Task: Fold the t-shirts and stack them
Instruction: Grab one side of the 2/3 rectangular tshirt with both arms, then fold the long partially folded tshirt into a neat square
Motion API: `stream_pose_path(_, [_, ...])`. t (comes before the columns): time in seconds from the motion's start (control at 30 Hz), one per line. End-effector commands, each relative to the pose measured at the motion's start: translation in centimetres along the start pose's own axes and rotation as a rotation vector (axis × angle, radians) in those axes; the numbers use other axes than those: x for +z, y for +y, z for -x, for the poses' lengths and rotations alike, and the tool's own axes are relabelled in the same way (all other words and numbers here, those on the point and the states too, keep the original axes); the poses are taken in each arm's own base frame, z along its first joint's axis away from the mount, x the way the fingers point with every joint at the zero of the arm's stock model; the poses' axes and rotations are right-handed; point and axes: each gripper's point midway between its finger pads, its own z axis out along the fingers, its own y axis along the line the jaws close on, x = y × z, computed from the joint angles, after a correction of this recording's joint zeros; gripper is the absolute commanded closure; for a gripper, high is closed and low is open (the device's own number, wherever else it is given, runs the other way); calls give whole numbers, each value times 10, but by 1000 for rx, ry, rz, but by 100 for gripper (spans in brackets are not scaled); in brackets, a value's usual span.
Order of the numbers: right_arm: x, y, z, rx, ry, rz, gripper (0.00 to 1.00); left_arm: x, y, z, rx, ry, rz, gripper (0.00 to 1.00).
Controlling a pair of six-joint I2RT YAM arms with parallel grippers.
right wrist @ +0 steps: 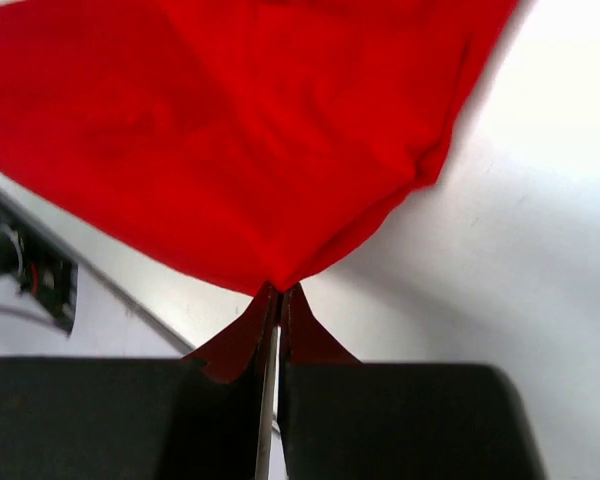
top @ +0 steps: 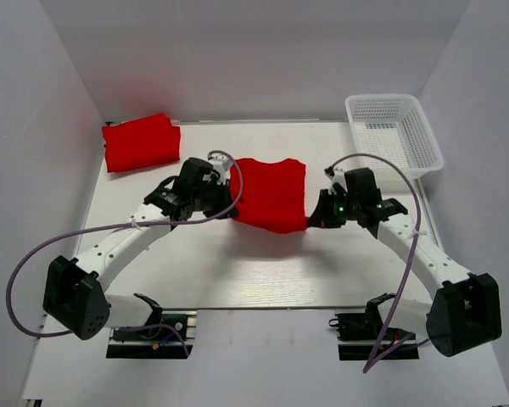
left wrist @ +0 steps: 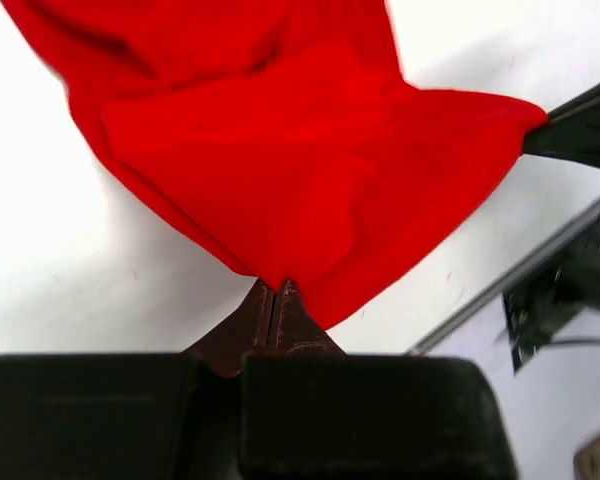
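The white table (top: pixel 263 271) carries the whole job, and the step in hand looks like a fold in the middle of it. One red t-shirt (top: pixel 271 193) is stretched between the two arms at the centre of the table, well away from every edge. It is already narrowed to a rough rectangle, with soft ripples running across it and a ragged, uneven far hem. The near side seems to be lifted, though the overhead view does not show whether the far part rests on the surface.

A second red t-shirt (top: pixel 140 142) lies folded into a thick, tidy block at the far left corner. That is most likely where the stack belongs. A white mesh basket (top: pixel 382 98) stands at the far right corner, well apart from the cloth.

The left gripper (left wrist: pixel 276 285) has its fingers pinched together on the near left corner of the held shirt, and the fabric fans out from the tips. The right gripper (right wrist: pixel 280 290) is clamped the same way on the near right corner.

The next move probably calls for both arms to let go of these corners together. That would let the near half drop towards the table.
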Motion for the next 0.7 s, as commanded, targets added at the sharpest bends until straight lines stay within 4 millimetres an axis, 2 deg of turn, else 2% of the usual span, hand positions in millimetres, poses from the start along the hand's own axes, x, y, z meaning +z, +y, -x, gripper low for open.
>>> stream_pose_path(0.0, [-13, 0, 52, -62, -132, -75, 100, -7, 4, 40, -20, -110, 67, 100])
stream_pose_path(0.1, [-15, -2, 85, -46, -196, -127, 100, -6, 11, 71, -70, -184, 134, 100])
stream_pose_path(0.13, [-11, -7, 94, -39, -198, -145, 100, 0, 23, 78, -99, -206, 204, 100])
stream_pose_path(0.17, [-9, -8, 100, -37, -205, -155, 100, -2, 23, 91, -111, -235, 219, 100])
stream_pose_path(0.23, [-7, -10, 123, -32, -239, -167, 100, -1, 39, 107, -132, -282, 304, 100])
stream_pose_path(0.27, [-6, -10, 129, -31, -248, -168, 100, 6, 41, 115, -143, -280, 322, 100])
stream_pose_path(0.3, [-6, -8, 144, -38, -271, -166, 100, 8, 47, 121, -151, -285, 348, 100])
stream_pose_path(0.37, [4, -17, 149, -24, -247, -179, 100, 10, 49, 140, -143, -314, 382, 100])
stream_pose_path(0.4, [1, -14, 162, -32, -270, -171, 100, 23, 61, 142, -153, -295, 411, 100])
stream_pose_path(0.43, [3, -15, 165, -32, -269, -170, 100, 24, 63, 155, -159, -314, 411, 100])
stream_pose_path(0.47, [12, -24, 166, -19, -249, -182, 100, 29, 65, 159, -159, -316, 422, 100])
stream_pose_path(0.5, [9, -21, 179, -25, -273, -173, 100, 33, 71, 160, -158, -302, 437, 100])
stream_pose_path(0.53, [10, -23, 181, -25, -269, -175, 100, 43, 78, 168, -165, -300, 447, 100])
stream_pose_path(0.57, [21, -34, 180, -6, -246, -189, 100, 49, 79, 171, -155, -295, 449, 100])
stream_pose_path(0.6, [18, -28, 192, -17, -266, -169, 100, 53, 84, 173, -162, -285, 452, 100])
stream_pose_path(0.67, [30, -38, 193, 0, -239, -174, 100, 67, 92, 181, -160, -280, 462, 100])
